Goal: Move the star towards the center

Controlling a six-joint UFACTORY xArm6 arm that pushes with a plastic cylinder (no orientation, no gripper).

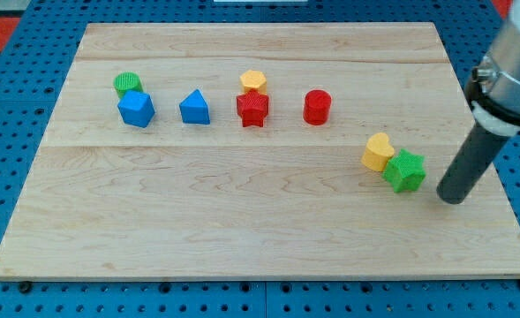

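Note:
A green star lies on the wooden board at the view's right, touching a yellow heart on its upper left. A red star lies near the top middle, with a yellow hexagon just above it. My tip is the lower end of a dark rod; it stands just to the right of the green star, a small gap apart.
A red cylinder sits right of the red star. A blue triangle, a blue cube and a green cylinder lie at the upper left. The board's right edge is close to my tip.

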